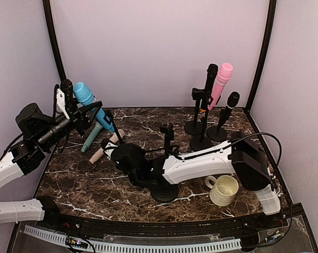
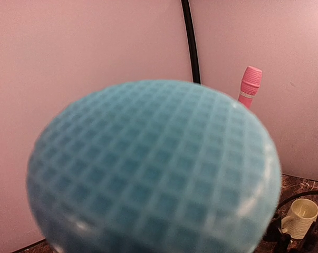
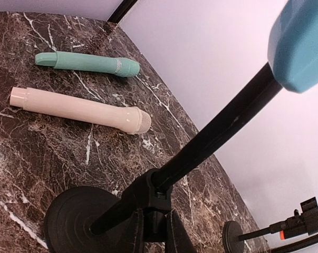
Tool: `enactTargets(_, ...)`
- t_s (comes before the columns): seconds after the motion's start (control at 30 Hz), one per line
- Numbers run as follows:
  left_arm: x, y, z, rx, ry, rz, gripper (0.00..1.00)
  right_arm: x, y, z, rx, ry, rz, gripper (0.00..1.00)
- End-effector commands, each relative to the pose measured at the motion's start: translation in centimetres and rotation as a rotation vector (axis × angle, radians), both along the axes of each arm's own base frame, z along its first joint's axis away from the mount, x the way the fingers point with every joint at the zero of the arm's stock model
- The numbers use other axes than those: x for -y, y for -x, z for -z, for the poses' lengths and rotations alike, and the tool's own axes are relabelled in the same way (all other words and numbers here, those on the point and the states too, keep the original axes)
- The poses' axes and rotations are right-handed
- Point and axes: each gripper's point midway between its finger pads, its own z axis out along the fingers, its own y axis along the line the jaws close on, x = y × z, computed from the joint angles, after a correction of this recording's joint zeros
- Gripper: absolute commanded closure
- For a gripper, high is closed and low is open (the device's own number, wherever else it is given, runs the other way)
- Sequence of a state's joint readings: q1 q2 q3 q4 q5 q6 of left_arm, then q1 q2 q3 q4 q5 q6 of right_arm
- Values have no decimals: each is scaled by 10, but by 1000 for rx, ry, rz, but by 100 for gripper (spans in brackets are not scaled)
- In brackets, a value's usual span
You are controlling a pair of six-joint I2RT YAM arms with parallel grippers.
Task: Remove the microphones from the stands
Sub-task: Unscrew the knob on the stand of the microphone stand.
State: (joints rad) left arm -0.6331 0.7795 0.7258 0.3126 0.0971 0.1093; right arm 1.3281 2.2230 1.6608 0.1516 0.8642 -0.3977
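Note:
A blue microphone (image 1: 90,104) tilts up at the table's left side, and its mesh head (image 2: 153,168) fills the left wrist view. My left gripper (image 1: 80,113) is shut around its body just below the head. Its black stand (image 3: 217,132) slants up from a round base (image 3: 69,221) to the microphone's lower end (image 3: 301,45). My right gripper (image 3: 157,224) is shut on the stand's joint just above the base; from above it (image 1: 123,157) hides that base. Whether the microphone still sits in the stand's clip I cannot tell.
A green microphone (image 1: 91,138) and a beige microphone (image 1: 103,148) lie flat on the marble behind the stand. An empty stand (image 1: 165,190) is at centre front, a cream mug (image 1: 223,190) to its right. Pink (image 1: 221,84) and black (image 1: 230,103) microphones stand on stands at the back right.

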Motion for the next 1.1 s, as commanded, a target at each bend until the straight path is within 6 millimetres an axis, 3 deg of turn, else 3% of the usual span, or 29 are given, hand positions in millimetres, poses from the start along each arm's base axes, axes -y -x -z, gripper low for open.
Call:
enactTargets(0.0,-6,-6,-3,27,-21,-46,90,-17,26,-3,28,34,-111,82)
enactTargets(0.17,-6,-6,-4,28,-20,-47,90,-21,36,-43,-61,-141,-152,42)
enactTargets(0.33,-7,-5,-4,30,-18,-48,90,-11,46,-84,-172,-317,-192,26)
enactTargets(0.57,-7,-3,-6,35,-15,-45,90,4,48,-103,-462,-529,-239,22)
enactTargets(0.8,-8,-3,-7,36,-12,-45,90,12,41,-94,-754,-659,-213,29)
enactTargets(0.97,-7,-3,-7,37,-14,-42,90,14,30,-80,-874,-733,-69,37)
enactTargets(1.07,-7,-3,-7,37,-14,-41,90,14,27,-72,-930,-796,8,37)
